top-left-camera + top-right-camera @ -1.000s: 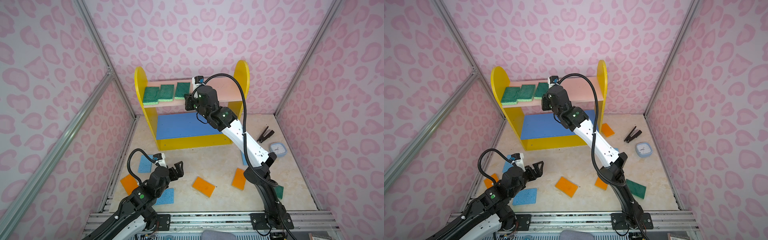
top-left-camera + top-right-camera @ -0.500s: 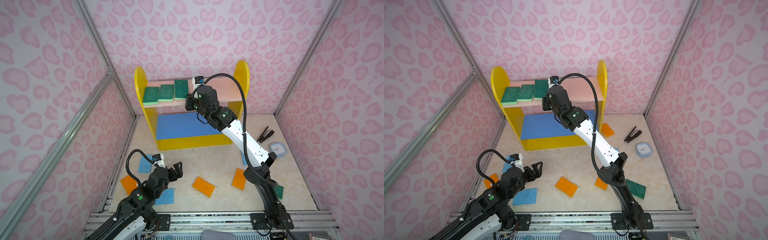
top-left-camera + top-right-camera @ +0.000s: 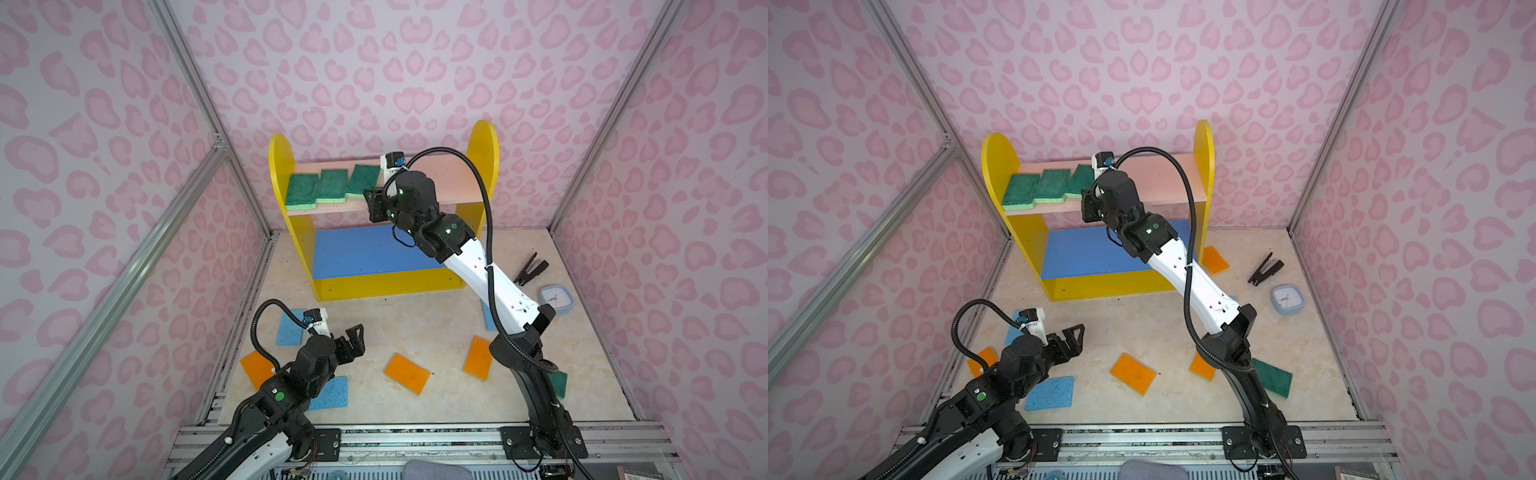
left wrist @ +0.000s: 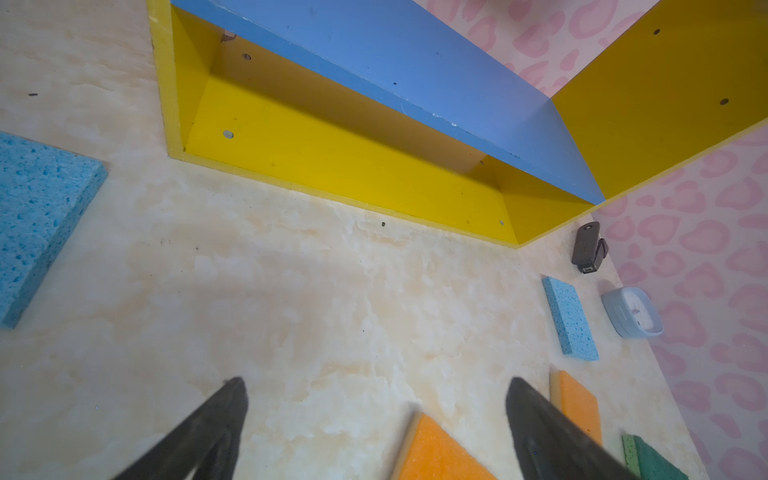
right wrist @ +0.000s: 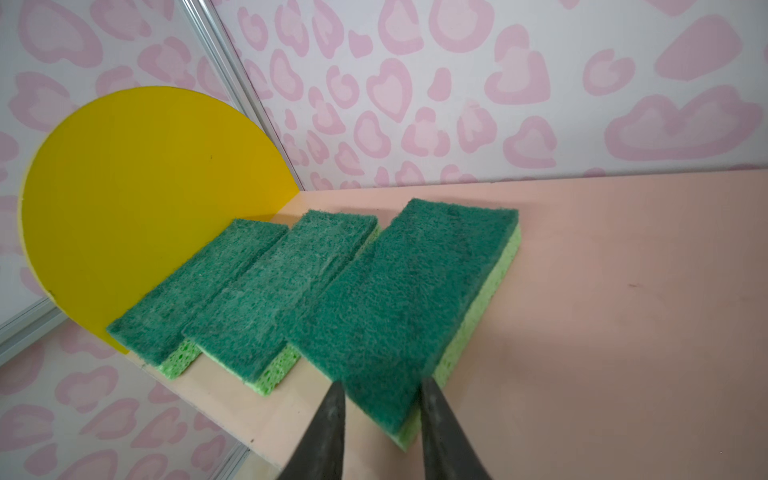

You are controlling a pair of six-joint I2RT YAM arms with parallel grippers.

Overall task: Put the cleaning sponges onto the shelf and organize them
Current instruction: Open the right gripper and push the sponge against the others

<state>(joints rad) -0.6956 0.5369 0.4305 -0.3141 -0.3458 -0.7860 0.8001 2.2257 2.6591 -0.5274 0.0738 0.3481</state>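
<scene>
nearest, the left gripper hovers over the pale surface, its fingers spread wide and empty. loose cleaning sponges lie around it, among them a blue sponge, an orange sponge and, by the right arm's base, a green sponge. farther back stands the shelf, its blue middle board bare. three green pads sit in a row on its pink top board, beside the left side panel. the third green sponge has just turned askew on the board and leans on its neighbour. the right gripper has eased off, its fingers slightly parted over the sponge's near corner. this placement looks finished, with eight sponges seemingly left on the surface.
</scene>
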